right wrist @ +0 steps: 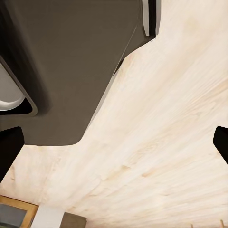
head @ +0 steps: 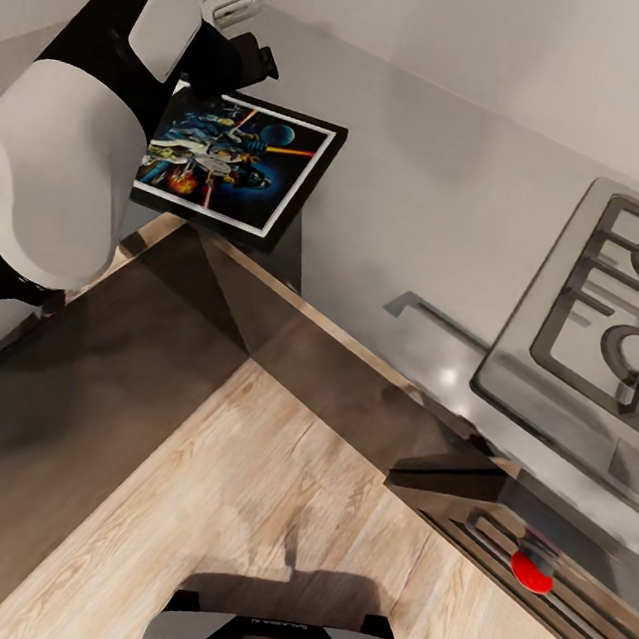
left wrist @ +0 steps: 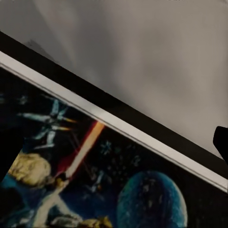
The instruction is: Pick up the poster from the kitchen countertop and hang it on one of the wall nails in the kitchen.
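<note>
The poster lies at ten o'clock on the kitchen countertop, close to its edge. The left gripper hovers at its far edge; its grip cannot be judged. A nudge might tip it off

Pale plank floor; plain white wall; steel hob.

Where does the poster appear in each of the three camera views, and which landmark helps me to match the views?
Head view: the poster is at upper left, on the grey kitchen countertop beside the left arm.
Left wrist view: the poster covers the lower left, seen close; the countertop lies beyond its frame.
Right wrist view: the poster is not in it; wooden floor is seen.
Shared landmark: the poster's black frame with white border.
</note>
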